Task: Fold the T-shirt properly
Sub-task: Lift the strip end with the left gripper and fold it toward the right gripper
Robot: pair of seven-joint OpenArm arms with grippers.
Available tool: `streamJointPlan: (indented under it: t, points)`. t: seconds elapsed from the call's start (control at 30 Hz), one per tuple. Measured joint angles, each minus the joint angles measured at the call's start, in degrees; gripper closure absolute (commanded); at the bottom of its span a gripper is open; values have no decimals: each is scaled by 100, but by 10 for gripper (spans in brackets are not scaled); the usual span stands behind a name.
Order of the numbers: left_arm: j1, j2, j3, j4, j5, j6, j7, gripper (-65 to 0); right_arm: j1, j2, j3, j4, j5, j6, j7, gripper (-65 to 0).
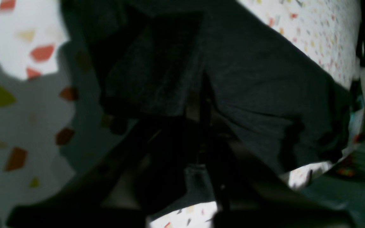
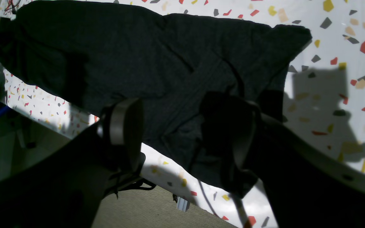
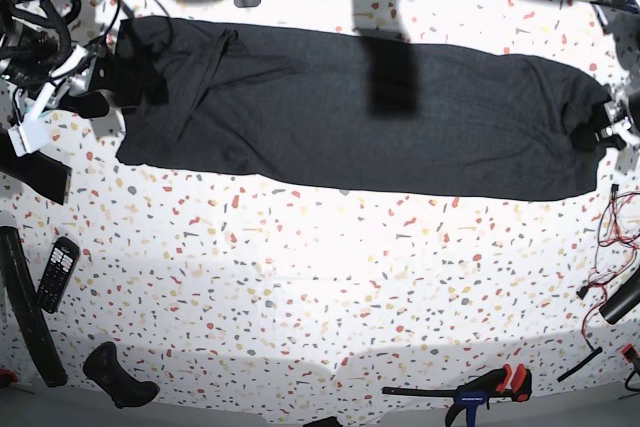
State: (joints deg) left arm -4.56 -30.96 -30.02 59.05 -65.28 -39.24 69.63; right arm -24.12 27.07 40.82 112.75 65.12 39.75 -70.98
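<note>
The T-shirt (image 3: pixel 350 117) lies as a long dark band across the far half of the speckled table. In the base view my left gripper (image 3: pixel 592 132) sits at the band's right end. In the left wrist view its dark fingers meet at the left gripper (image 1: pixel 203 104), pinching a fold of the T-shirt (image 1: pixel 265 79). My right gripper (image 3: pixel 105 87) is at the band's left end. In the right wrist view the right gripper (image 2: pixel 179 133) stands open, its fingers (image 2: pixel 125 126) hovering well above the T-shirt (image 2: pixel 106 53).
A calculator (image 3: pixel 57 272), a long black strip (image 3: pixel 25 307) and a black handle (image 3: pixel 120 377) lie at the front left. A clamp (image 3: pixel 480 392) lies at the front right, with cables (image 3: pixel 610 237) on the right. The table edge (image 2: pixel 169 180) runs close below the right gripper.
</note>
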Motion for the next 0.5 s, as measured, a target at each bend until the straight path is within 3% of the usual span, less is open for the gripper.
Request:
streamJointPlan:
  t: [0.17,0.33,0.5]
  points:
    - [444,219,0,1499,-66,186,227,0,39,-2,0,0,-2,0,42,-399]
    - [966,787,9,3515,485,595,289,0,31,-11,0,0,22,0,44,-399]
    - [1314,1478,7,4894,1137,610,-280,0,31,-4,0,0,22,0,44,-399]
